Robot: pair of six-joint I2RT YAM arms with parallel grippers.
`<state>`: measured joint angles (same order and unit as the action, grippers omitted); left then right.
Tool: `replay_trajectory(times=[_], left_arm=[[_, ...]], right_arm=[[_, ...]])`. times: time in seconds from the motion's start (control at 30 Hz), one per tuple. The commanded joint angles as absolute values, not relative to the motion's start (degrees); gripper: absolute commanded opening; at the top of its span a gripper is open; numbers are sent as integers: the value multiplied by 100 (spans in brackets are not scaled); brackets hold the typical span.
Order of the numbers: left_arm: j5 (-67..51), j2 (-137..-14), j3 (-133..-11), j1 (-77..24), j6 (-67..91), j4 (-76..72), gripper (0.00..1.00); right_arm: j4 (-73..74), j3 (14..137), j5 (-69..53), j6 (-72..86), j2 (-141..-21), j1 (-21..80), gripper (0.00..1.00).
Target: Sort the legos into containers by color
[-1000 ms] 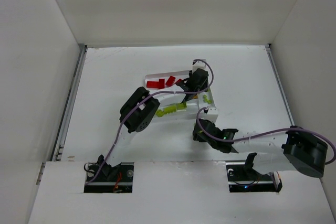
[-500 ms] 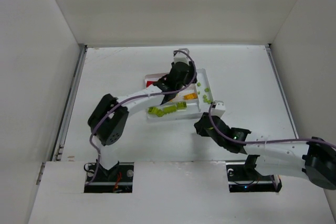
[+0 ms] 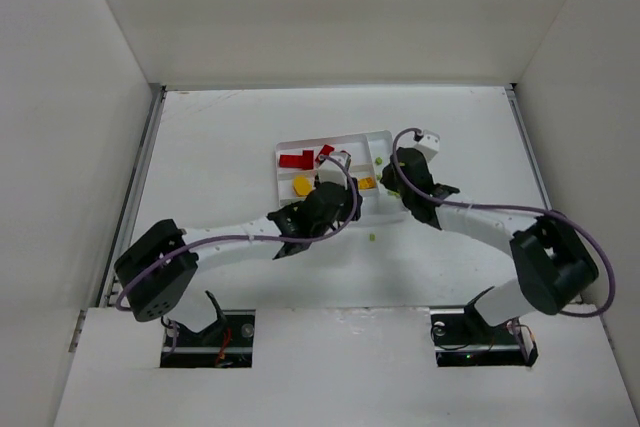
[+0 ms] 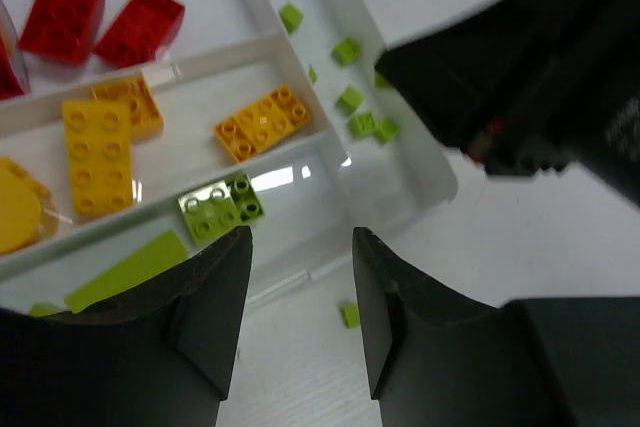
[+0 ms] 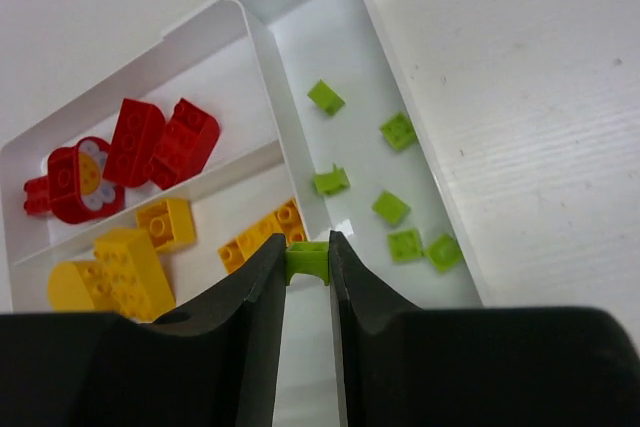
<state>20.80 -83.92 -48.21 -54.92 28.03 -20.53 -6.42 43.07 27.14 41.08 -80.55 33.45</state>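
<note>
Nearest the bases: stray lime cube (image 3: 372, 238) on the table (image 3: 220, 147), just off the near rim of the tray (image 3: 330, 139), not touching it.

Next, left gripper (image 4: 300, 247): over the tray's near side, fingers (image 4: 215, 297) parted about halfway, nothing between them.

Near slot, just beyond those fingers: lime brick (image 4: 222, 209), studs up, and a flat lime plate (image 4: 128, 269) beside it.

Middle slot: yellow bricks (image 4: 97, 155) plus an orange brick (image 4: 262, 122), all lying flat.

Far slot: red bricks (image 5: 135, 142) and a red round piece (image 5: 78, 177).

Crosswise end slot, on the right: six small lime cubes (image 5: 397, 130), scattered.

Right gripper (image 5: 307, 257), reaching in from the right: pinched tight on a tiny lime cube (image 5: 307, 260), lined up over the wall where the long slots meet the end slot. It is a little way above the tray.
</note>
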Motion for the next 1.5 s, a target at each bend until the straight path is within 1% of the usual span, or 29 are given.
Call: replay_trajectory(times=[0.0,0.27,0.3,0.37,0.43,0.57,0.6,0.77,0.8,0.9,0.93,1.0,1.07,1.27,1.33,1.47], left_arm=[[2680,-8138,-4571,-5900,2979,-2127,42],[2830,-8621,-4456,-6604,3190,-2136,41],[2830,-8692,-4473,-6648,3199,-2153,41],[2830,-8885,-4552,-6745,3217,-2171,41],[2900,-9104,-4666,-6824,3217,-2162,41],[3041,-9395,-4807,-6912,3208,-2127,42],[3041,-9465,-4842,-6939,3199,-2136,42],[3032,-9861,-5044,-6948,3147,-2162,42],[3032,-9922,-5080,-6948,3129,-2162,42],[3023,-10081,-5194,-6948,3085,-2127,41],[3015,-10125,-5220,-6948,3068,-2127,40],[3006,-10212,-5273,-6948,3050,-2118,39],[3006,-10327,-5335,-6939,3050,-2092,38],[3050,-10625,-5554,-6948,3050,-1925,32],[3059,-10687,-5572,-6948,3076,-1890,28],[3120,-10758,-5537,-6913,3111,-1872,17]], right_arm=[[-1002,4859,2742,3841,-8656,3248,28],[-1002,5466,3102,3639,-9368,3098,32],[-1002,5484,3103,3621,-9421,3089,33],[-1002,5528,3094,3586,-9509,3054,41],[-1028,5493,3085,3603,-9510,3037,47],[-1090,5178,3058,3647,-8993,3054,48],[-1107,5064,3059,3647,-8800,3054,46],[-1195,4352,3102,3683,-7728,3256,28],[-1195,4211,3120,3691,-7534,3274,25],[-1195,3763,3120,3718,-6937,3318,25],[-1195,3675,3120,3726,-6804,3318,26],[-1204,3446,3120,3744,-6514,3309,31],[-1300,3279,3077,3762,-6346,3309,33],[-1467,3155,2848,3841,-6293,3291,37],[-1503,3129,2839,3841,-6310,3291,40],[-1538,3059,2821,3876,-6197,3274,48]])
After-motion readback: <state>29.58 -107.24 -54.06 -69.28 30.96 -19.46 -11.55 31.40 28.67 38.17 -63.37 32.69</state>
